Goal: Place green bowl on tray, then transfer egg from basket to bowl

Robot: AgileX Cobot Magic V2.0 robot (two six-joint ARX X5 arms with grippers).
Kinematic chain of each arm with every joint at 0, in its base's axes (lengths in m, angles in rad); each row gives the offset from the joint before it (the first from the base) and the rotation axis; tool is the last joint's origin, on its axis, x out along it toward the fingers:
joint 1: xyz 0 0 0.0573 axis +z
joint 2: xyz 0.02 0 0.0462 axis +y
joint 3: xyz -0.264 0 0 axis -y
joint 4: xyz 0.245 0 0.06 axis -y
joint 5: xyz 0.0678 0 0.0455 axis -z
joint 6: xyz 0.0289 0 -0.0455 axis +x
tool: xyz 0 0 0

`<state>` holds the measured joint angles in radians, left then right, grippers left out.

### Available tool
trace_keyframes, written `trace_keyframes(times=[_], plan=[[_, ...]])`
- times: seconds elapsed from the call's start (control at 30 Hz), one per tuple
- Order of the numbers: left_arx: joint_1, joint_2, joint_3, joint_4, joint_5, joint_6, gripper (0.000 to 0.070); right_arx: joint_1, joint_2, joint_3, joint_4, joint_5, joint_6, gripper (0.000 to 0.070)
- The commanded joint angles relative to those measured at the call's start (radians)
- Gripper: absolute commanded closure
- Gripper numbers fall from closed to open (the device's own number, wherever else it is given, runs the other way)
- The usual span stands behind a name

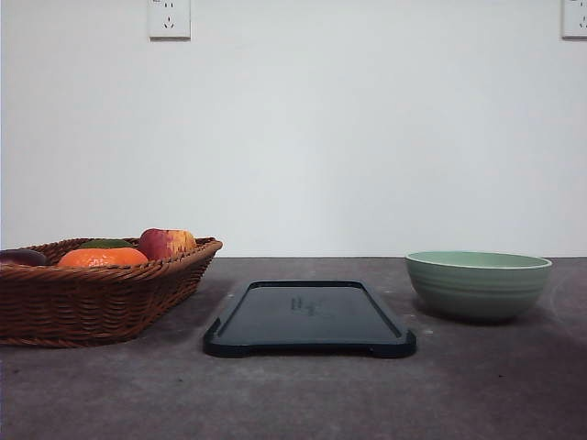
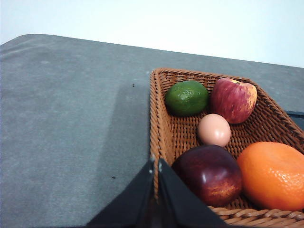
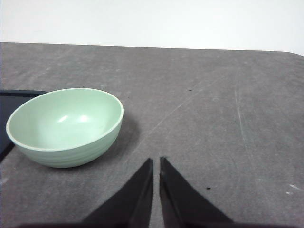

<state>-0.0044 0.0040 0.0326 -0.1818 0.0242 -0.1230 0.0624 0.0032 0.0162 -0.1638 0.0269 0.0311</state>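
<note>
**Waiting at the start: bowl off the tray, egg in the basket**

Sitting on the grey surface to the right of the tray, and clear of it, the green bowl, upright and empty. Lying flat and bare at centre, the tray, nothing yet on it. Resting on the left, the basket, holding the egg among a green avocado-like fruit, a red apple, a dark red fruit and an orange.

Hanging near the bowl, the right gripper, jaws nearly shut with a thin gap, gripping nothing. Poised over the basket's near rim, the left gripper, jaws likewise all but closed and empty.

Likely trouble ahead: a smooth, curved bowl wall slipping from a thin pinch at the rim, or tipping if lifted off-centre. Landing partly on the tray's raised edge, leaving the bowl tilted. For the egg, crowding by the apple and the dark fruit, touching or nearly so, leaving little room for jaws; squeezing too hard cracking the shell, too softly letting it roll.
</note>
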Motion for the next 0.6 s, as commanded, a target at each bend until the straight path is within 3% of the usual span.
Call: trace_keyframes(times=[0.0,0.37,0.47,0.57], plan=[[0.001,-0.001,-0.019,-0.005,-0.001,0.003,0.0700,-0.001,0.000,-0.004,0.006,0.001,0.009,0.0684],[0.001,-0.001,-0.019,-0.005,0.000,-0.021,0.0700,-0.001,0.000,-0.004,0.006,0.000,0.011,0.0684],[0.001,-0.001,-0.019,-0.005,0.000,-0.112,0.0700,-0.001,0.000,-0.004,0.006,0.000,0.012,0.0684],[0.001,-0.001,-0.019,-0.005,0.000,-0.260,0.0700,0.000,0.000,-0.004,0.006,0.000,0.058,0.0685]])
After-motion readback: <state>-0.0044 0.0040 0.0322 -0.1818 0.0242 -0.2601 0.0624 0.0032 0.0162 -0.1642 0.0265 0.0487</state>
